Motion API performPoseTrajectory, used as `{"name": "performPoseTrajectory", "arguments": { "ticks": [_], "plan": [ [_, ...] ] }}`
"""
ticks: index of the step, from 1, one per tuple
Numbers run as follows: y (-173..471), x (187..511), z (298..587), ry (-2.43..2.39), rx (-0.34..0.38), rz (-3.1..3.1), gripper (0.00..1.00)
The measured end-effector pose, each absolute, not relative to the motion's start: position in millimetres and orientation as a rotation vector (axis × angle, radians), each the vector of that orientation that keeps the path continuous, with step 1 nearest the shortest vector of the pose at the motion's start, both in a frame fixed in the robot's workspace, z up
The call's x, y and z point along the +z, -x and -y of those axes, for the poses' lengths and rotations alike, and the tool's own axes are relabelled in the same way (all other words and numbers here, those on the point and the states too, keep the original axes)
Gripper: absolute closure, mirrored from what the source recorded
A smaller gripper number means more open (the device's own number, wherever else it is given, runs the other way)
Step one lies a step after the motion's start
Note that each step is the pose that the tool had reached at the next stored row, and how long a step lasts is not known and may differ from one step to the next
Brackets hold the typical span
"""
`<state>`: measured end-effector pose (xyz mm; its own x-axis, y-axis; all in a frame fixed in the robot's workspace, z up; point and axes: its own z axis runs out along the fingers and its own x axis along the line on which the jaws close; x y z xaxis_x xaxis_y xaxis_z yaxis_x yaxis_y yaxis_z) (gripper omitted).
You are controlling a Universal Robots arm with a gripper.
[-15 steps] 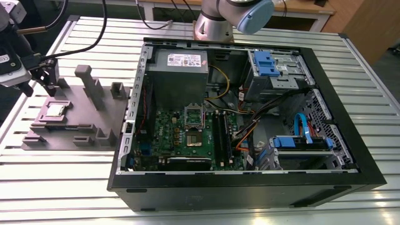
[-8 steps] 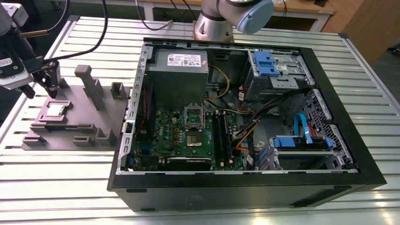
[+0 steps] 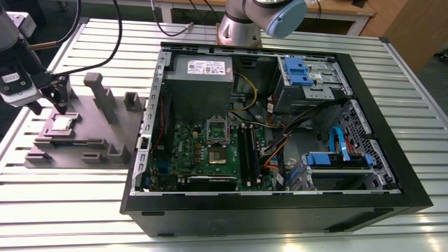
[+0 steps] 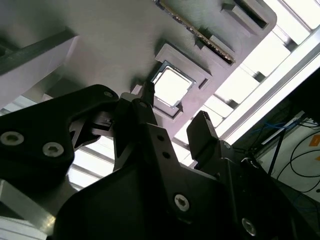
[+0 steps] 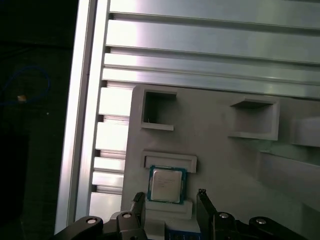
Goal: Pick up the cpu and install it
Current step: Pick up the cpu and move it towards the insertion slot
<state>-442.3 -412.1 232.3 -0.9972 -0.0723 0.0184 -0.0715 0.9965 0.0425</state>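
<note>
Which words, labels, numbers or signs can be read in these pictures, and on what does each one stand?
White label on the grey metal box: it carries print, but too small to read.
Top plate of the cpu, lying in the grey tray: faint marks, too blurred to read.
Motherboard: no print can be read.
So there is no text that can be quoted.

The cpu (image 5: pixel 165 185) is showing silvery metal. The grey tray (image 3: pixel 91 132) is looking matt, the ribbed metal counter (image 3: pixel 70 202) shining.
</note>
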Motion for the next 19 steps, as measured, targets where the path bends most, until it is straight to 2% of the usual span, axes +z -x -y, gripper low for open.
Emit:
{"name": "performPoseTrajectory", "arguments": {
  "ticks": [11,19],
  "plan": [
    [442.3,212.5,412.5,-0.085,-0.066,3.121,0.47],
    [442.3,211.2,412.5,-0.084,-0.066,3.121,0.47]
  ]
}}
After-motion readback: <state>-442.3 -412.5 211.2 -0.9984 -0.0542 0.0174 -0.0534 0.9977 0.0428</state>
